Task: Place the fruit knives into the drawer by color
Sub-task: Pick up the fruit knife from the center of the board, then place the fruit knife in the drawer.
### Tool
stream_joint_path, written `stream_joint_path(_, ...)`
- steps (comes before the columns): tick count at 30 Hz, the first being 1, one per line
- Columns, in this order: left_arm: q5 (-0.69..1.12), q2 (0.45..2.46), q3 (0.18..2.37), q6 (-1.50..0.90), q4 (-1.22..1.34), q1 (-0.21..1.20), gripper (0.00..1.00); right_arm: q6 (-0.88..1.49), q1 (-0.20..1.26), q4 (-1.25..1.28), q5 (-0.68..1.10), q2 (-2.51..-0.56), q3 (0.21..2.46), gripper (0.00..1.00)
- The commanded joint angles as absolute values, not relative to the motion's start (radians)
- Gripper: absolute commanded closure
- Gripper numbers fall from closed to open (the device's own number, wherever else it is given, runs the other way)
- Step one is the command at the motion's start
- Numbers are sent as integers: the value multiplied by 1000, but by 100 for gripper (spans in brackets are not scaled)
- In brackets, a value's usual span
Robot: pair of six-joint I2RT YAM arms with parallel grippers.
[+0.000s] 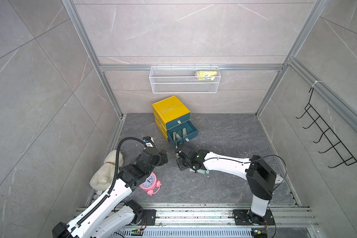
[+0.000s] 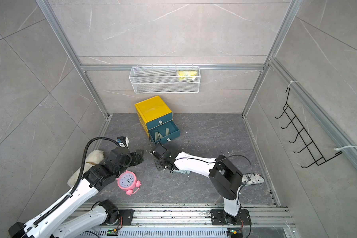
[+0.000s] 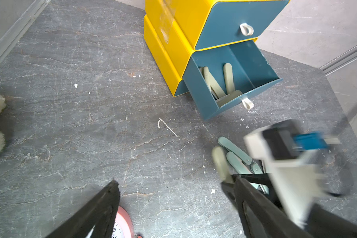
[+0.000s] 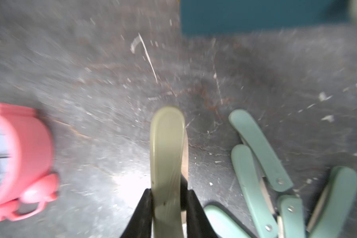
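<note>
Item: 1 olive knife (image 4: 166, 148), clamped near one end between the fingers of the right gripper (image 4: 167, 191), its long axis running straight on from the jaws. Destination: the middle drawer (image 1: 191, 128) of the yellow chest (image 1: 169, 108), pulled open, near, at 12 o'clock from the right gripper in both top views. At least 3 olive knives (image 3: 228, 77) are lodged in its compartment on the 9 o'clock side of the divider. The right arm is judged the nearer and is already loaded. In the way: the drawer's front wall with its white pull (image 3: 247, 103), to be cleared from above. At least 5 teal knives (image 4: 260, 148) are heaped on the floor just beside the gripper, at 4 o'clock, partly under the forearm. Left gripper (image 3: 173, 183): jaws wide apart, empty, at 9 o'clock. Pink alarm clock (image 1: 149, 182) at 8 o'clock, plush toy (image 1: 106, 171) beyond; neither is judged an obstacle.
</note>
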State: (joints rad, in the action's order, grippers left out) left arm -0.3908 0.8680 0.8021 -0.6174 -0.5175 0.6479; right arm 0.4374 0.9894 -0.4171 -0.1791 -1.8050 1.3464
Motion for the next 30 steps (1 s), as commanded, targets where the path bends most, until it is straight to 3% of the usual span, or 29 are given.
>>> stream_joint_path(1, -395, 872, 783, -640, -489, 648, 9, 459, 977, -396, -199, -1715, 1362, 87)
stream_joint_path(6, -370, 890, 778, -643, -474, 648, 9, 461, 897, -431, -179, -1709, 1511, 86)
stream_joint_path(17, -401, 865, 815, -654, -503, 646, 8, 645, 772, -517, -222, -1992, 1868, 86)
stream_joint_path(22, -411, 955, 975, -612, -507, 581, 5, 720, 765, -525, -230, -2068, 1917, 85)
stream_joint_path(30, -320, 1256, 1294, -554, -469, 412, 4, 770, 757, -611, -238, -2152, 2023, 83)
